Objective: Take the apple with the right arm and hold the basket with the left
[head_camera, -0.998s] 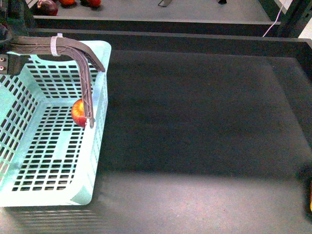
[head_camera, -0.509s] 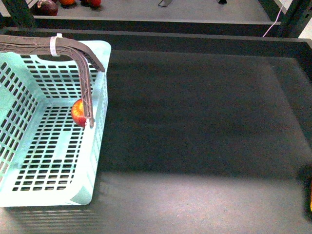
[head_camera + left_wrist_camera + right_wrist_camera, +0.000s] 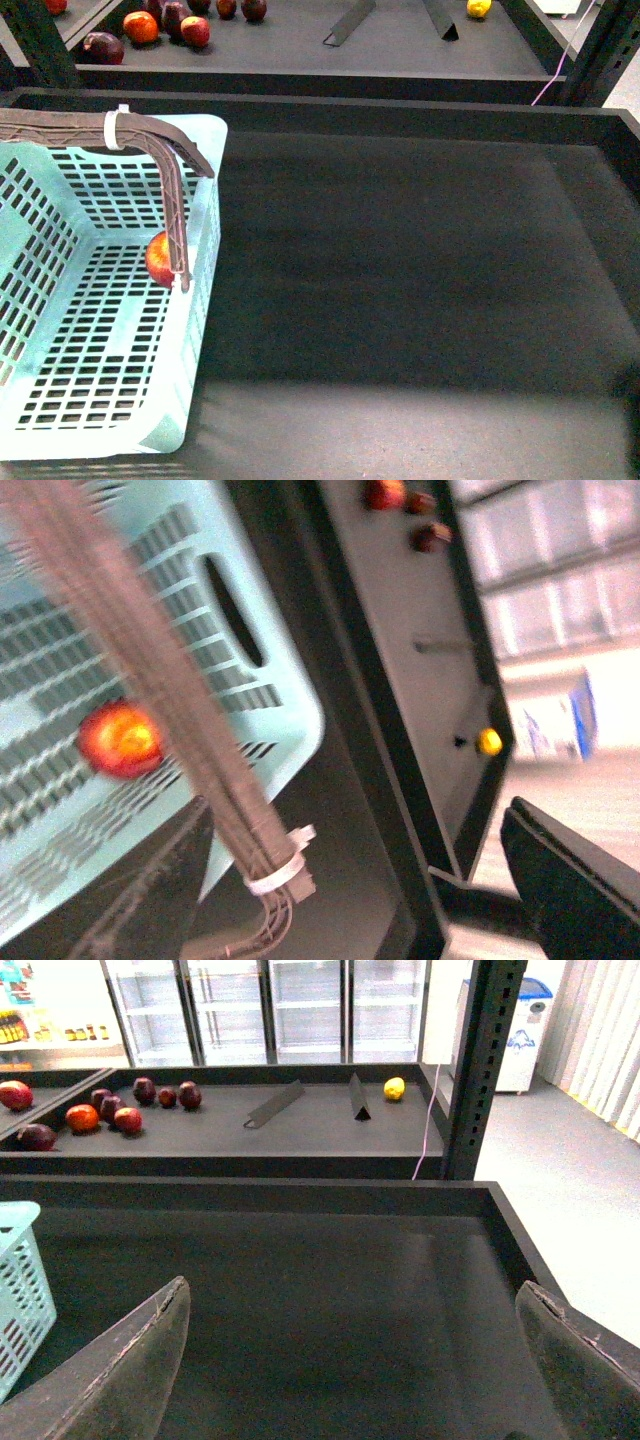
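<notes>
The basket stands at the near left of the dark table, its long axis running near to far. The apple lies on the basket floor, against the right wall, about midway along that wall.

The basket's brown handle reaches in from the left over the far rim of the basket. The handle, bound by a white zip tie, crosses the far right corner of the rim; it then hangs down inside the right wall, and its tip ends just in front of the apple. Whether the left gripper's fingers clamp the wall cannot be told: the left wrist view is blurred.

The right gripper shows only in the right wrist view. Its fingers stand wide apart with nothing between them, above bare table, with the basket at the left edge of that view.

Governing relation: the apple lies well to the left of the right gripper, inside the basket, so the left arm is the nearer one.

On the far shelf lie small dark red fruits and a yellow fruit.
</notes>
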Motion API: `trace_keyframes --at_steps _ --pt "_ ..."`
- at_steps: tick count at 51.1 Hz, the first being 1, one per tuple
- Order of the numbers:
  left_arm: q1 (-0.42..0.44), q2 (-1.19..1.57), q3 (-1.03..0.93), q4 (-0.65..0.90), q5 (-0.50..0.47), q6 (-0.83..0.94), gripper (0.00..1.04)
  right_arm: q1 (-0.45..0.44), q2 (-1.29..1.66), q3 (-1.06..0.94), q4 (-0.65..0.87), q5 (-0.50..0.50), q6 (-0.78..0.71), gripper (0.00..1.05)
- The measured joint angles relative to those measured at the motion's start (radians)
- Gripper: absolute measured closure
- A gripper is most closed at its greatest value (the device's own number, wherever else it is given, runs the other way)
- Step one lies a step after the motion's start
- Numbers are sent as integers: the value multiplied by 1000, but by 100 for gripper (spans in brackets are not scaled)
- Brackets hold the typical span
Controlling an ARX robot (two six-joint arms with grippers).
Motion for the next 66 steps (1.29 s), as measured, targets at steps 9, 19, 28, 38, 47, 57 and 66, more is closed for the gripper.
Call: trace_keyframes --at_steps 9,19,28,38,47,57,66 --pt "43 -89 -254 502 62 759 50 0 0 0 0 0 0 9" --pt "82 -206 -375 535 103 1064 83 0 0 0 0 0 0 9" --pt "114 -324 -467 509 131 1123 101 0 0 0 0 0 0 9" --pt "196 -473 -542 432 207 1133 101 0 0 0 0 0 0 9" --pt "197 -572 -590 383 212 1134 101 0 0 0 0 0 0 9" --pt "198 -684 -634 313 213 1137 101 0 0 0 0 0 0 9" --pt "198 -794 -634 214 213 1137 101 0 0 0 0 0 0 9"
